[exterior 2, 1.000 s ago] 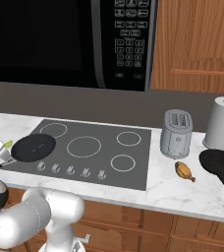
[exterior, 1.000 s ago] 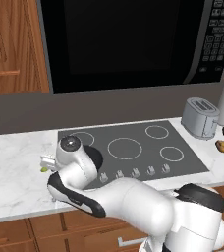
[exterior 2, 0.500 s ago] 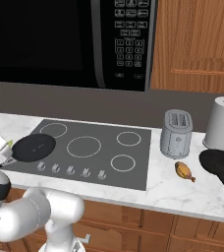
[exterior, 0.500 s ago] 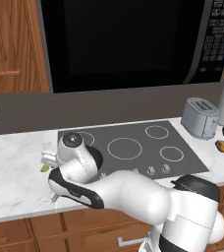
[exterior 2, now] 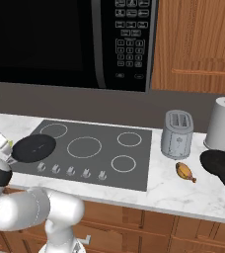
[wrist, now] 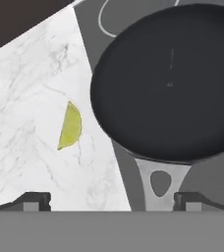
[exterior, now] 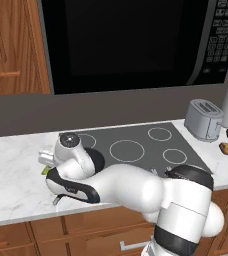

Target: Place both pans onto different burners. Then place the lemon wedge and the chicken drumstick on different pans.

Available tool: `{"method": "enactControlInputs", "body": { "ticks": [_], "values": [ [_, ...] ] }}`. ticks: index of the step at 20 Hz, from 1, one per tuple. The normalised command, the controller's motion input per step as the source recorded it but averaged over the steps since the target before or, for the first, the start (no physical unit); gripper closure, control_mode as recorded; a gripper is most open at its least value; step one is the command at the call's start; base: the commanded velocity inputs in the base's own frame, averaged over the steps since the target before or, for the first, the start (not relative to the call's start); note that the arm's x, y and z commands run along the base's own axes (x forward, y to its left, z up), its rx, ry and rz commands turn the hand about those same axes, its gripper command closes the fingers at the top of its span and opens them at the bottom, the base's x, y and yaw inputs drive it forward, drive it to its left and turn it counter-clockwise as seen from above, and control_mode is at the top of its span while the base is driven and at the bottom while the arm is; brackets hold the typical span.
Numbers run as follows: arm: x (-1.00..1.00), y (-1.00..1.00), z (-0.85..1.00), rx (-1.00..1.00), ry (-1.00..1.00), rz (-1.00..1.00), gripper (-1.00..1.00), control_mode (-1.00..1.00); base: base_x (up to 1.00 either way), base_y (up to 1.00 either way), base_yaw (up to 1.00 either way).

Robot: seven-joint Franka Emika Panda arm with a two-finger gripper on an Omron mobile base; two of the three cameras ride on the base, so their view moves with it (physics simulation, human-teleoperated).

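Note:
One black pan (wrist: 170,83) (exterior 2: 34,147) sits on the front-left burner of the cooktop (exterior 2: 134,170), its handle (wrist: 158,179) pointing toward me. The yellow-green lemon wedge (wrist: 70,126) (exterior: 45,170) lies on the white marble just left of the cooktop. My gripper (wrist: 113,202) hangs open above the cooktop's left edge, one fingertip (wrist: 35,201) over the marble near the wedge, the other (wrist: 190,201) beside the handle, holding nothing. The second pan (exterior 2: 219,164) rests on the counter at far right. The chicken drumstick (exterior 2: 184,171) lies beside it.
A silver toaster (exterior 2: 177,133) and a paper towel roll (exterior 2: 224,123) stand on the right counter. The middle burner (exterior 2: 84,147), back-left burner (exterior 2: 54,130) and both right burners (exterior 2: 123,163) are bare. Knobs line the cooktop's front edge. My arm hides part of the left pan in the left base view.
My arm has shifted slightly up and left over the cooktop's left edge. The gripper stays open, and the pan on the burner has not moved.

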Motion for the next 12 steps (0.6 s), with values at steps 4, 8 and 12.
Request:
{"method": "enactControlInputs", "body": {
  "ticks": [4,8,12],
  "values": [
    [0.19,0.21,0.05,0.0,0.0,0.0,-1.0,-1.0,0.0,0.0,0.0],
    [0.21,0.07,0.04,0.0,0.0,0.0,-1.0,-1.0,0.0,0.0,0.0],
    [0.21,0.0,0.0,0.0,0.0,0.0,-1.0,-1.0,0.0,0.0,0.0]
  ]
}}
